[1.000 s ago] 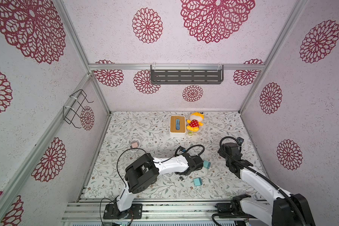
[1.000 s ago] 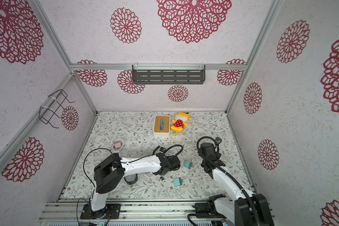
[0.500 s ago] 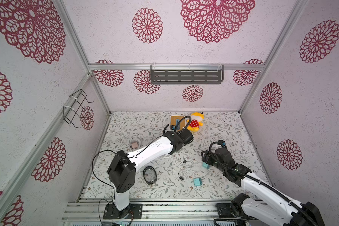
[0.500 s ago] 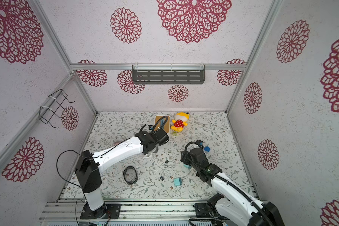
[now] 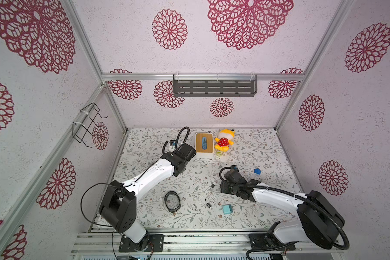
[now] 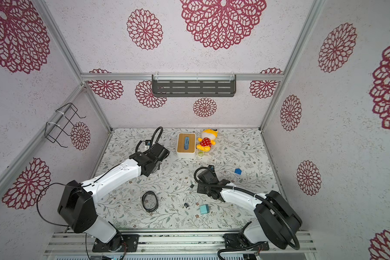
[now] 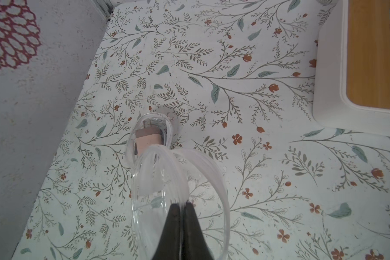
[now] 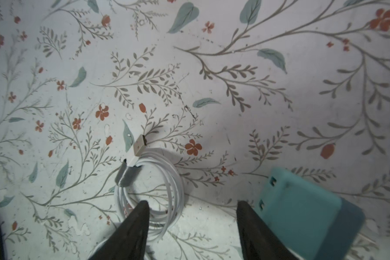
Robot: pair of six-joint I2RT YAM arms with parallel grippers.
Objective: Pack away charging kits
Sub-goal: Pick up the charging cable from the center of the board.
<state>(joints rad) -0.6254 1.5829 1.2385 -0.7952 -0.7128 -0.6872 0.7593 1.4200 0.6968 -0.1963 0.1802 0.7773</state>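
Left gripper [image 7: 182, 203], eight o'clock from the box [image 5: 204, 155], pinches a limp cable [image 7: 164, 166]. Right gripper [image 8: 191, 204] hangs open-jawed. Its light coil [image 8: 178, 186] wants clamping across all strands.

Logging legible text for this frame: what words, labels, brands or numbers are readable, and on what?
None readable.
The teal adapter, the cable's plug and the pink adapter in the clear bag show no print.
The small green disc by the white box may carry a label, but it is too small to tell.
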